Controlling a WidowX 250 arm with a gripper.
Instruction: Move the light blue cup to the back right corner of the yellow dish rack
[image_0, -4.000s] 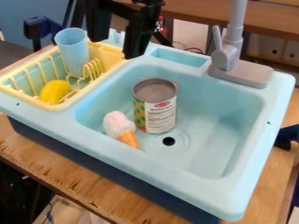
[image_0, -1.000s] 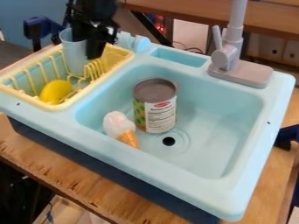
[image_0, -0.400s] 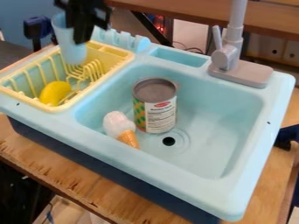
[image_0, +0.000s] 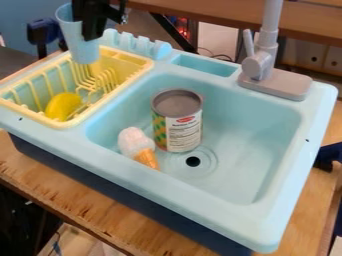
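One blue cup (image_0: 72, 39), rim clamped in the black gripper (image_0: 91, 35), above yellow rack (image_0: 129, 61)

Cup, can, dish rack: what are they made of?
Cup: probably rigid plastic; smooth, opaque light blue, holds its shape.
Can: likely metal; dull gray, rimmed top. Printed wrap around the side looks like paper, could be film.
Dish rack: likely molded plastic; even yellow, rounded bars running into the rim.

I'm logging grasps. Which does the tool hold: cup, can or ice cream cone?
The light blue cup, held up by the tool; the can and ice cream cone rest in the basin.
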